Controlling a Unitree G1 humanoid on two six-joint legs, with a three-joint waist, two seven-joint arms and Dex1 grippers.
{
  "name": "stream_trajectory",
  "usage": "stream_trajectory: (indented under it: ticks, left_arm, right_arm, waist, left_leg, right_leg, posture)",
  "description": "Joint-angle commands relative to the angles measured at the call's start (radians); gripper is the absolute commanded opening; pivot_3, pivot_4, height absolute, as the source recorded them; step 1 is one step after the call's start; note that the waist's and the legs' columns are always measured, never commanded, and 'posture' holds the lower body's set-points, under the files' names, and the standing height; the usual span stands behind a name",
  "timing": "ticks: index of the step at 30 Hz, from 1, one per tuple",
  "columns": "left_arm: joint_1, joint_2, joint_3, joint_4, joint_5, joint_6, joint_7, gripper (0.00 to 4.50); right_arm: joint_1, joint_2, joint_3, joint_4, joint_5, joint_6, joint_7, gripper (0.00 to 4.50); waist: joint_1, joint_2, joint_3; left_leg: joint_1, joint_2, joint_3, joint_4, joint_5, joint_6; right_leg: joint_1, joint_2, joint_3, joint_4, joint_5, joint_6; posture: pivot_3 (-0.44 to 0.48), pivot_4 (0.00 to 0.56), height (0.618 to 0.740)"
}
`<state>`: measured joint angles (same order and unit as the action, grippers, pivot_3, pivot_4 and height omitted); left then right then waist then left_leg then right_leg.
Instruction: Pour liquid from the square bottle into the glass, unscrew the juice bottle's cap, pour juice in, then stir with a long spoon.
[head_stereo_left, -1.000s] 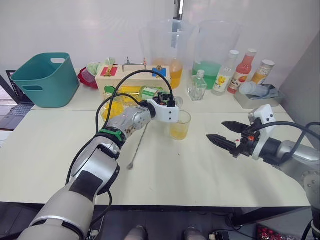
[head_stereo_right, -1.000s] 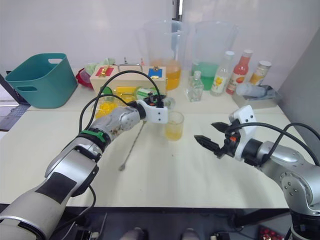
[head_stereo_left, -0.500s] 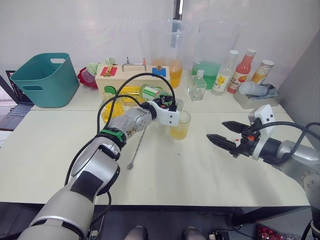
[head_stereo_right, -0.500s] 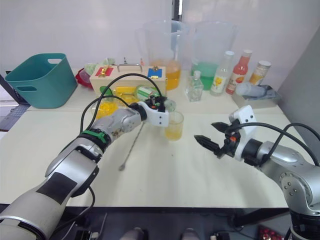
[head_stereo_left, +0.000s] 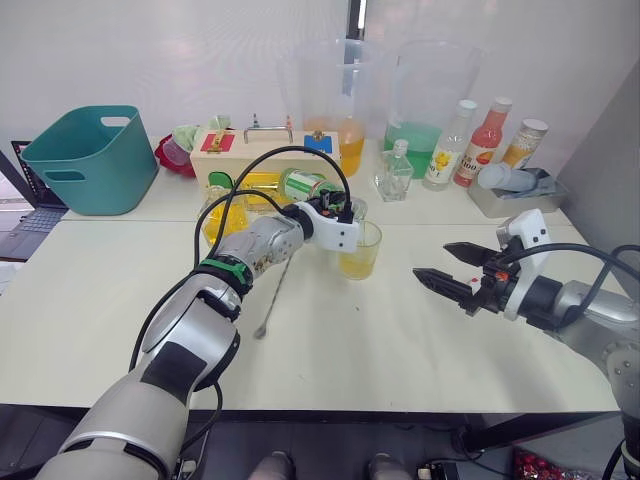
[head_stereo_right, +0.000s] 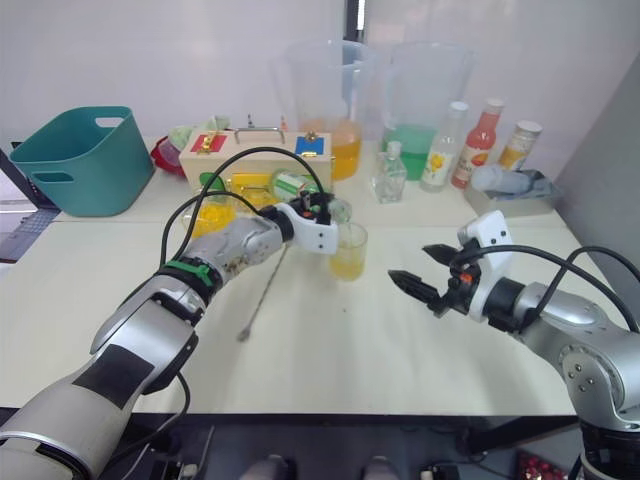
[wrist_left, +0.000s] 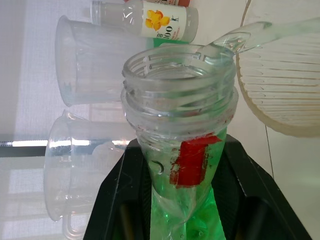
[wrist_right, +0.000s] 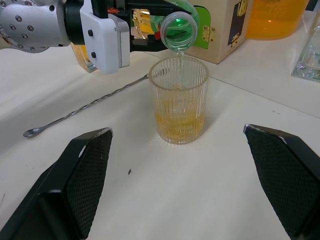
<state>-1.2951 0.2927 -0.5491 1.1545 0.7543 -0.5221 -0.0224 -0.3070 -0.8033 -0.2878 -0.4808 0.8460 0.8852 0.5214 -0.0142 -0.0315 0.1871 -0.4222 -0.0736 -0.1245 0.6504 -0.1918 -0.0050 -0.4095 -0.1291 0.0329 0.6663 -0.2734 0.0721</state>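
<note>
- Over the ribbed glass (wrist_right: 179, 100), near the middle of the bench (head_stereo_left: 400, 340), the juice bottle (head_stereo_left: 305, 185) is held tipped on its side by the left tool (head_stereo_left: 330, 207), whose black fingers (wrist_left: 117, 200) are pinched on the bottle's neck just below the mouth
- A thin stream is seen falling from the open, capless mouth into the glass, which is already partly filled with orange-yellow liquid
- The bottle is clear plastic with a green label and a red mark near the neck; it is judged light and somewhat squeezable, so a grip low on the neck, where the wall is stiffer, is thought safest
- Its wet, smooth surface is judged slippery, and a twist in the grip could send the stream past the rim
- The glass is judged rigid, fragile and easily knocked over; it is best taken around its ribbed wall, if at all
- The long spoon (wrist_right: 85, 107) is seen lying flat on the bench just beside the glass, thin, stiff and metallic; its slim handle is judged awkward to lift from a flat surface
- The right tool (head_stereo_left: 458, 270) is held spread wide, empty, well apart from the glass
</note>
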Motion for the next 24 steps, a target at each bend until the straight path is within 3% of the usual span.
stream_trajectory:
  ticks: [1, 24]
  left_arm:
    - [-0.064, 0.013, 0.008, -0.059, 0.007, -0.003, 0.053, 1.26]
    - [-0.068, 0.019, -0.009, -0.067, 0.052, 0.007, 0.085, 1.26]
  right_arm:
    - [-0.013, -0.001, -0.026, -0.025, 0.004, -0.017, 0.001, 4.46]
    - [-0.024, 0.0, -0.017, -0.014, 0.0, -0.021, 0.009, 4.46]
  waist:
    - [0.0, 0.0, 0.0]
    - [0.0, 0.0, 0.0]
  left_leg:
    - [0.0, 0.0, 0.0, 0.0, 0.0, 0.0]
    - [0.0, 0.0, 0.0, 0.001, 0.0, 0.0]
  right_leg:
    - [0.0, 0.0, 0.0, 0.0, 0.0, 0.0]
    - [0.0, 0.0, 0.0, 0.0, 0.0, 0.0]
  posture:
    - [0.0, 0.15, 0.74]
    - [0.0, 0.15, 0.74]
